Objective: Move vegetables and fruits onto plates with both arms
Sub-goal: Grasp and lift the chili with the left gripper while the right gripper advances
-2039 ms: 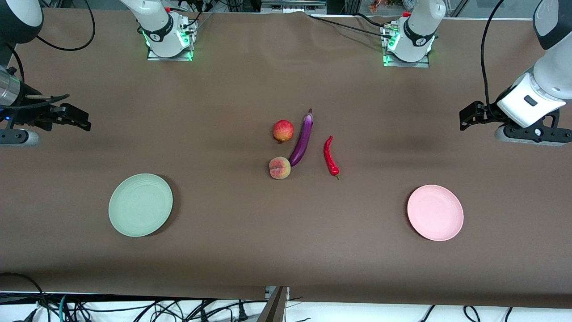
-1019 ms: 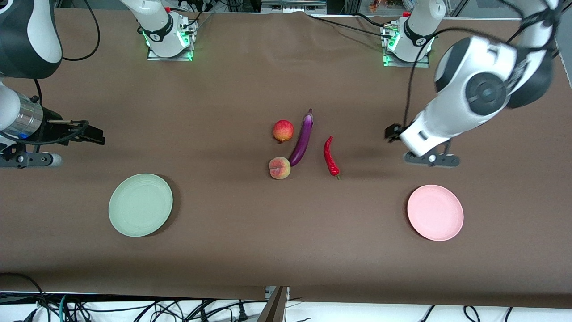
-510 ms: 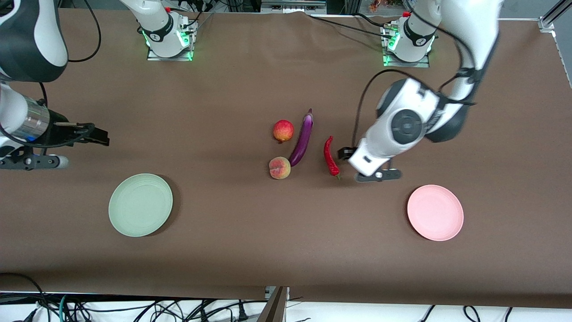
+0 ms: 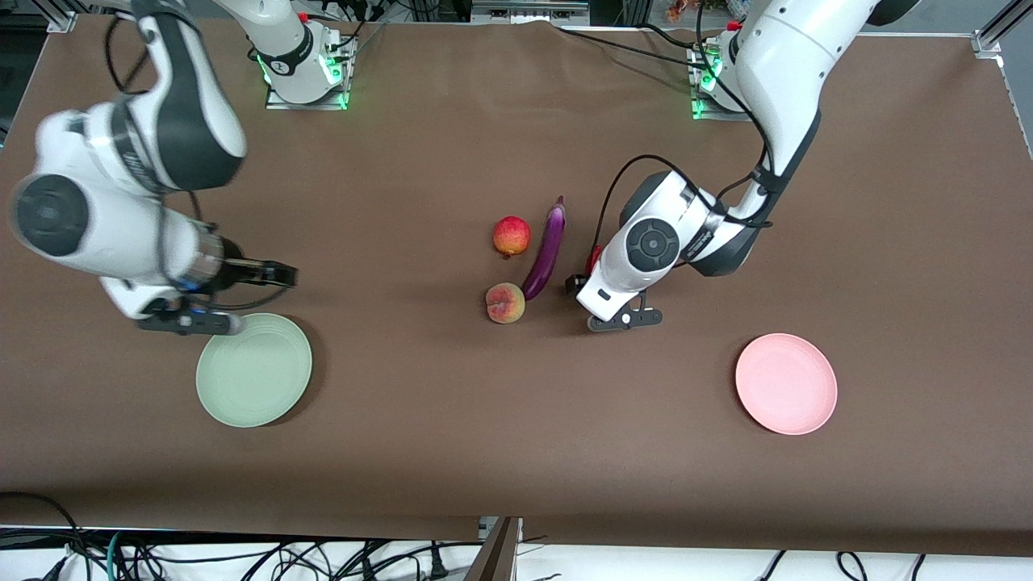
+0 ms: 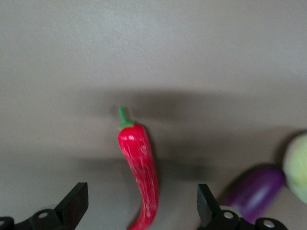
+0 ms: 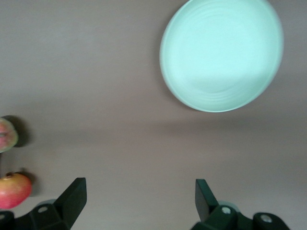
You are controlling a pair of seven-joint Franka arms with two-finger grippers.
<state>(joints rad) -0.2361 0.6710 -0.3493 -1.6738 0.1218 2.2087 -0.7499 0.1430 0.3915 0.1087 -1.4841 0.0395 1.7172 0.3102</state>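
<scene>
The left pincer (image 5: 141, 211) hangs over the red chili pepper (image 5: 140, 167) mid-desk, jaws apart, nothing held; it must descend and close. The right pincer (image 6: 136, 203), also apart and empty, hovers beside the green plate (image 4: 254, 369), well apart from the fruits.

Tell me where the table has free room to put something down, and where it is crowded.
Free: the brown cloth between the green plate and the peach, and between the left end effector and the pink plate. Both plates are empty. Crowded: the middle, where peach, red fruit, eggplant and chili lie together.
</scene>
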